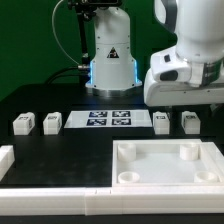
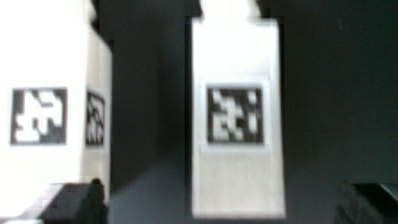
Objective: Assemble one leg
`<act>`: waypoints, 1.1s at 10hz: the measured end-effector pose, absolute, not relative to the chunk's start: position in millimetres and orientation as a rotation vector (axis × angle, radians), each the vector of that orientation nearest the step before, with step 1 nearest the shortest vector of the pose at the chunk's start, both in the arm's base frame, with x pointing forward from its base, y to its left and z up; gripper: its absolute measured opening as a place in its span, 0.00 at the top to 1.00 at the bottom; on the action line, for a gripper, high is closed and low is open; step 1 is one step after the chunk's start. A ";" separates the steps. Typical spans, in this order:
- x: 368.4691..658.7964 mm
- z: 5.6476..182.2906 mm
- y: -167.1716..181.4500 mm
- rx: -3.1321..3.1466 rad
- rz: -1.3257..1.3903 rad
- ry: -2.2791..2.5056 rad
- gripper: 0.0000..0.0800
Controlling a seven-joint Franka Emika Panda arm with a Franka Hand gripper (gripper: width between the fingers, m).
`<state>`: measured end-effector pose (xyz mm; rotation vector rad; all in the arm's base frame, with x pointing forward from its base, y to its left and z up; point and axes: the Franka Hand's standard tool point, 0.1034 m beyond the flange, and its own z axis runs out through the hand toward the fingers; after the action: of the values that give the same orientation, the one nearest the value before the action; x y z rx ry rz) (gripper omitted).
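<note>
Claw [image 2: 222,203] is wide open above a small white plastic block-shaped leg [image 2: 237,110] bearing a black-and-white square tag; large white square plastic tray [image 1: 160,168] lies near.

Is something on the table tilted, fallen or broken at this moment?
Nothing stands out. The legs sit in one straight row, two on each side of the marker board. The tray lies flat and looks whole. The open claw holds nothing.
</note>
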<state>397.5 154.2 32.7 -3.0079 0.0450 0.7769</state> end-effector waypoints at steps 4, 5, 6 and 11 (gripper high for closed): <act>397.2 27.0 169.2 -2.876 1.263 0.038 0.19; 403.8 20.8 172.4 -2.884 1.229 0.046 0.19; 401.8 19.3 170.8 -2.882 1.234 0.048 0.19; 401.6 19.2 171.0 -2.882 1.235 0.046 0.35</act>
<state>401.6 171.0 19.2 -2.8819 0.0459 1.2351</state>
